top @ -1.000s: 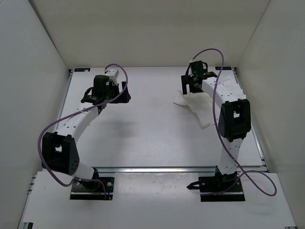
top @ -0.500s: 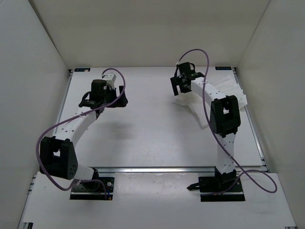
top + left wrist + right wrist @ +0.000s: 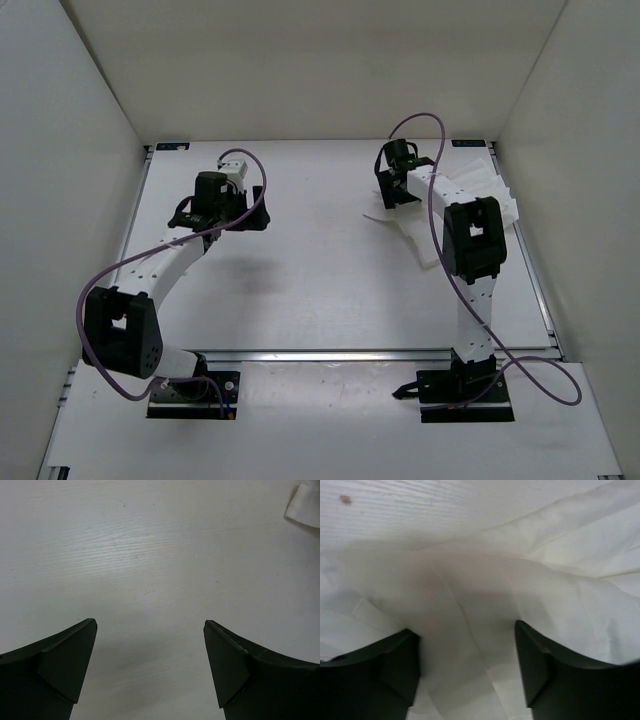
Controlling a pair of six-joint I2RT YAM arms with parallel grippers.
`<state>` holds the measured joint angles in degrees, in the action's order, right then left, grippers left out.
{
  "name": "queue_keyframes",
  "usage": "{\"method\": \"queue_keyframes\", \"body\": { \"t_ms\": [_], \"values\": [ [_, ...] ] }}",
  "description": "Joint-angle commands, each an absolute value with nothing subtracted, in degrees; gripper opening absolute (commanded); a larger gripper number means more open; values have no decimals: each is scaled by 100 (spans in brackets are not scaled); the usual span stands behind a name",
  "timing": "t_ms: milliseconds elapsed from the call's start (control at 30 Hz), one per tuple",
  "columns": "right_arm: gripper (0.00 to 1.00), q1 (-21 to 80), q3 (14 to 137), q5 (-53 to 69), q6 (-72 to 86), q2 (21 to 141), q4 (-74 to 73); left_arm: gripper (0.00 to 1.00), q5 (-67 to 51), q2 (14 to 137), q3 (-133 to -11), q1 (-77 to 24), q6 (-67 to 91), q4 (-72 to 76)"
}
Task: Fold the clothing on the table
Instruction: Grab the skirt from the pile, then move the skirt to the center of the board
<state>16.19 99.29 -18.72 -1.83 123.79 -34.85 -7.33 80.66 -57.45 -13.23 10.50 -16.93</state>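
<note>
The left gripper [image 3: 149,623] hangs released, jaws wide, above the counter [image 3: 150,540]. A corner of the clothing [image 3: 304,505] lies ahead to its right. The right gripper [image 3: 465,629] sits on the clothing, jaws apart astride a raised fold. Whether they pinch it, I cannot tell.

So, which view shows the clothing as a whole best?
The top external view: it shows the clothing spread at the far right of the table, though the right arm crosses it. The right wrist view shows only close folds; the left wrist view, one small corner.
</note>
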Motion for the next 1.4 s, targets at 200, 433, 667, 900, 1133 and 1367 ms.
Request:
{"method": "queue_keyframes", "body": {
  "t_ms": [200, 433, 667, 900, 1133, 1367],
  "values": [
    [0, 1556, 10239, -2224, -185, 12516, -3472, 99, -791, 7769, -5687, -1177, 1090, -1644],
    [0, 2038, 10862, -803, -114, 11823, -3428, 98, -800, 7770, -5704, -1151, 1178, -1555],
    [0, 2978, 11758, 956, -71, 10576, -3288, 99, -318, 7541, -5713, -1055, 1274, -1653],
    [0, 2349, 11404, 1301, 764, 9240, -2769, 99, 412, 7295, -5660, -853, 1748, -1784],
    [0, 669, 7844, 1616, 1221, 8227, -2663, 99, 274, 7216, -5704, -765, 1741, -1793],
    [0, 1107, 5741, 1774, 1492, 8621, -1970, 99, -333, 7242, -5459, -747, 1732, -1547]
  ]
}}
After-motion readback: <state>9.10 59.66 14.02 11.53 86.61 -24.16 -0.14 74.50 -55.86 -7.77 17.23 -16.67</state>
